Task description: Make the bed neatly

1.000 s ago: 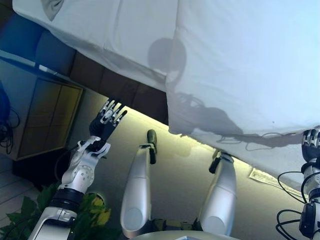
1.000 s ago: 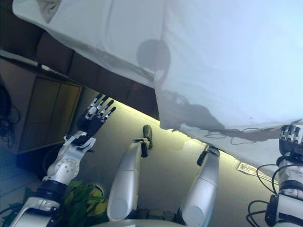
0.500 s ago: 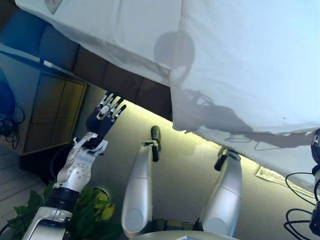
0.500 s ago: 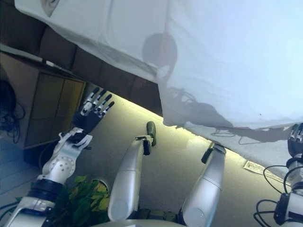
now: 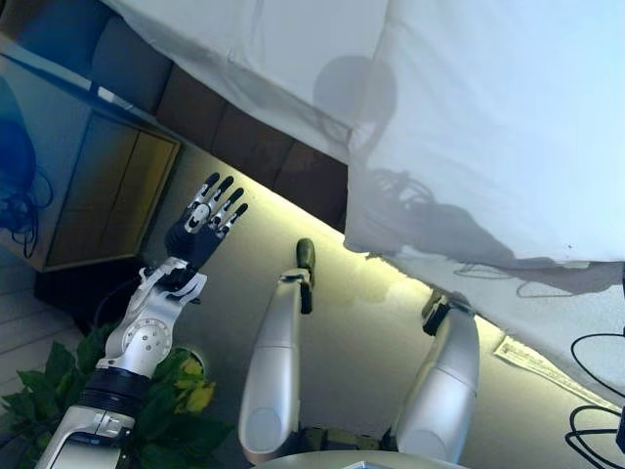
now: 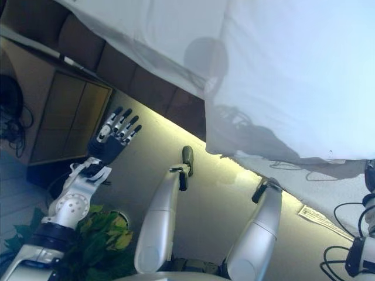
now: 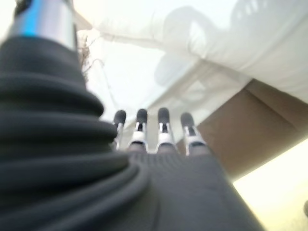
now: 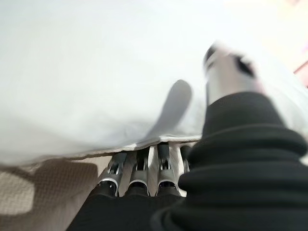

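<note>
The bed's white duvet (image 5: pixel 488 127) hangs over the near edge of the bed, its hem just above the floor. To its left the white sheet (image 5: pixel 283 59) covers the mattress above the brown bed base (image 5: pixel 244 147). My left hand (image 5: pixel 200 230) is open with straight, spread fingers, raised over the floor short of the bed base and touching nothing; the left wrist view shows its fingers (image 7: pixel 161 130) pointing at the mattress edge. My right hand (image 6: pixel 370 172) is at the far right by the duvet hem. In the right wrist view its fingers (image 8: pixel 137 178) are straight, right at the hem.
A wooden bedside cabinet (image 5: pixel 88 186) stands to the left of the bed. A green leafy plant (image 5: pixel 176 410) is at the lower left under my left arm. A printed sheet of paper (image 5: pixel 532 360) lies on the beige floor below the duvet hem.
The whole view has shifted, so the bed sits higher and further right in the picture. My left hand stays open and raised. My right hand has slipped almost out of the right edge.
</note>
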### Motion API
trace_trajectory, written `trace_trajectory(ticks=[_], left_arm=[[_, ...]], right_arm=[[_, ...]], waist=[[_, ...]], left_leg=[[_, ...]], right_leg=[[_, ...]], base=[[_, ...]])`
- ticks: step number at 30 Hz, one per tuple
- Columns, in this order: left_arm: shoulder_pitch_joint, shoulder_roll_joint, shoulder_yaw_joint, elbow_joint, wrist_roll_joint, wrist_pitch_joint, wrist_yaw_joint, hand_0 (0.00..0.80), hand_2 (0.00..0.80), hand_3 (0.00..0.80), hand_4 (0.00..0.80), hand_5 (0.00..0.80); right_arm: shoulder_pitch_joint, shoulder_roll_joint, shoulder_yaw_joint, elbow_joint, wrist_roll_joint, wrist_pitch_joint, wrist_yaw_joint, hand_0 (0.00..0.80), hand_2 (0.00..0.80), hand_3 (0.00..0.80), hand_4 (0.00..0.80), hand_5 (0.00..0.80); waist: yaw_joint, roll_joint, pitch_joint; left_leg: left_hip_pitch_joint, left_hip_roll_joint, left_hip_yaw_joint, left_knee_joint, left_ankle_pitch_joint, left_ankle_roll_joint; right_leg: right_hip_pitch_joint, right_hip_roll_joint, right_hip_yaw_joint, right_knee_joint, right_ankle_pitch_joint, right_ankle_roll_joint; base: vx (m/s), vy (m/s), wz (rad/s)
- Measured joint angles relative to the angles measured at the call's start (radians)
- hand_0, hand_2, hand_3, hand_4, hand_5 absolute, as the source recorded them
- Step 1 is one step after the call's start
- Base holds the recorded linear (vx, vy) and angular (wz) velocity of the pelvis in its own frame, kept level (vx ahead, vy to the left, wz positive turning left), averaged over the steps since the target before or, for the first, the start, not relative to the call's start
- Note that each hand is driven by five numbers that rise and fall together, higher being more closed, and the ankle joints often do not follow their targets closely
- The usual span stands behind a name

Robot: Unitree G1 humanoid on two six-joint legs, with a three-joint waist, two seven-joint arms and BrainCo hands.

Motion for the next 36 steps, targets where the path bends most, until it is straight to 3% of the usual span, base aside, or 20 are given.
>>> trace_trajectory(ticks=[14, 19, 23, 29, 36], left_arm=[[-0.022, 0.038, -0.004, 0.015, -0.007, 0.028, -0.013, 0.000, 0.000, 0.000, 0.000, 0.000], [-0.044, 0.025, -0.008, 0.022, -0.016, 0.024, -0.002, 0.000, 0.000, 0.000, 0.000, 0.000], [-0.082, 0.001, -0.057, 0.041, -0.012, 0.017, 0.030, 0.000, 0.000, 0.000, 0.000, 0.000], [-0.182, -0.105, -0.130, 0.116, 0.006, 0.012, 0.084, 0.000, 0.000, 0.000, 0.000, 0.000], [-0.274, -0.251, -0.162, 0.185, 0.006, -0.004, 0.185, 0.000, 0.000, 0.000, 0.000, 0.000]], right_arm=[[-0.087, -0.032, 0.048, 0.020, 0.026, 0.009, -0.066, 0.800, 0.800, 0.800, 0.800, 0.800], [-0.055, 0.004, 0.052, 0.043, -0.092, 0.008, -0.026, 0.800, 0.800, 0.800, 0.800, 0.800], [-0.022, 0.093, 0.092, 0.011, -0.215, -0.066, 0.057, 0.800, 0.800, 0.800, 0.800, 0.800], [0.006, 0.298, 0.229, -0.140, -0.366, -0.157, 0.103, 0.800, 0.800, 0.800, 0.800, 0.800], [0.010, 0.490, 0.419, -0.349, -0.424, -0.267, -0.053, 0.800, 0.800, 0.800, 0.800, 0.800]], waist=[[0.032, -0.008, -0.006], [0.024, -0.013, -0.015], [0.014, -0.026, -0.047], [-0.026, -0.053, -0.082], [-0.075, -0.062, -0.079]], left_leg=[[-0.002, 0.000, -0.006, -0.052, 0.056, -0.001], [0.059, 0.001, -0.006, -0.077, 0.056, -0.002], [0.099, 0.004, 0.000, -0.102, 0.055, -0.004], [0.137, 0.019, 0.015, -0.125, 0.052, -0.008], [0.229, 0.041, 0.026, -0.180, 0.059, -0.023]], right_leg=[[0.003, -0.004, -0.024, 0.006, -0.005, -0.011], [0.067, -0.005, -0.038, -0.020, -0.003, -0.009], [0.105, -0.001, -0.045, -0.045, -0.003, -0.010], [0.141, 0.016, -0.049, -0.088, 0.013, 0.001], [0.213, 0.049, -0.050, -0.139, 0.023, -0.006]], base=[[-0.008, 0.019, 0.08], [0.005, 0.065, -0.01], [-0.004, 0.083, -0.04], [-0.019, 0.076, -0.09], [0.001, 0.011, -0.12]])
